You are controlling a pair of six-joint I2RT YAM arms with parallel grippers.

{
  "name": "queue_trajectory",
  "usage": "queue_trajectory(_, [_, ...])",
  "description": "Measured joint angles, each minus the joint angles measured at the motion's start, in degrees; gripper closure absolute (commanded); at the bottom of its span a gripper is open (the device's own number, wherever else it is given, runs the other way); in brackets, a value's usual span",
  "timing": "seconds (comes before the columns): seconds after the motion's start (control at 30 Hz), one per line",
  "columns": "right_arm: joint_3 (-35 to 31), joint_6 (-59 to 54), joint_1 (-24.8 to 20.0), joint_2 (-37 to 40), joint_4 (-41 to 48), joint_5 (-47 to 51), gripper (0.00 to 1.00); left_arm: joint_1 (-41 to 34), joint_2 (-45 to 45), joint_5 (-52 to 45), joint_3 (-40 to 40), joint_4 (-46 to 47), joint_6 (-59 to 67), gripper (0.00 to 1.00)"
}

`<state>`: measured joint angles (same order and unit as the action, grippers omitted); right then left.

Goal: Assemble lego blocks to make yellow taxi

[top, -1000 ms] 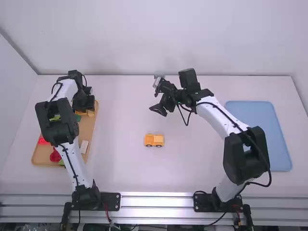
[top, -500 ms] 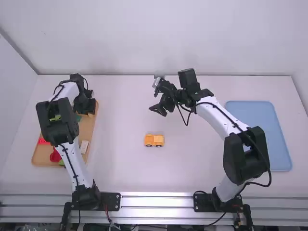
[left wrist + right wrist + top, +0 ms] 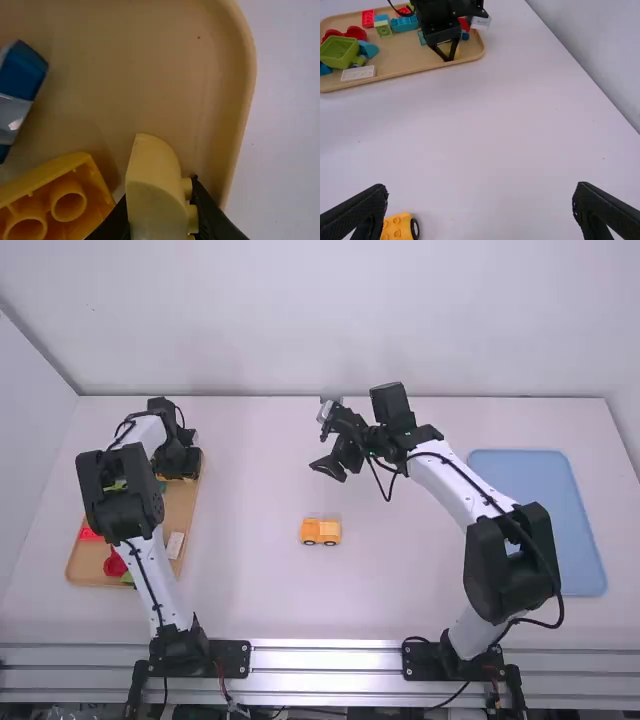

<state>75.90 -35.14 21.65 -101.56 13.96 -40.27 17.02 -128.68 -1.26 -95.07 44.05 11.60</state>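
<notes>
In the high view my left gripper is low over the far end of the wooden tray. The left wrist view has a yellow curved block held between the fingers of my left gripper, its studs facing one finger. Beside it lies a hollow yellow-orange block. My right gripper hangs over the middle of the table, beyond the yellow wheeled base. Seen from the right wrist, my right gripper is wide open and holds nothing, with the wheeled base near one finger.
Red, blue and green pieces share the tray, among them a green bin-shaped block and a white flat block. A blue tray lies on the right side of the table. Walls rise behind and beside the table.
My left gripper has lowered slightly toward the tray. The right arm and the wheeled base have stayed still.
</notes>
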Motion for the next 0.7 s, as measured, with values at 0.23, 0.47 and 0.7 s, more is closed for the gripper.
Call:
queue_trajectory(0.23, [0.0,0.3,0.0,0.0,0.0,0.0,0.01,0.0,0.0,2.4,-1.8,5.7,-3.3,0.92])
queue_trajectory(0.47, [0.0,1.3,-0.2,0.0,-0.5,0.0,0.01,-1.1,2.4,4.6,-3.4,3.7,-5.4,0.94])
queue_trajectory(0.7, [0.0,8.7,-2.4,0.0,-3.8,-0.3,0.01,-11.7,25.4,5.6,13.1,-13.1,-3.6,0.95])
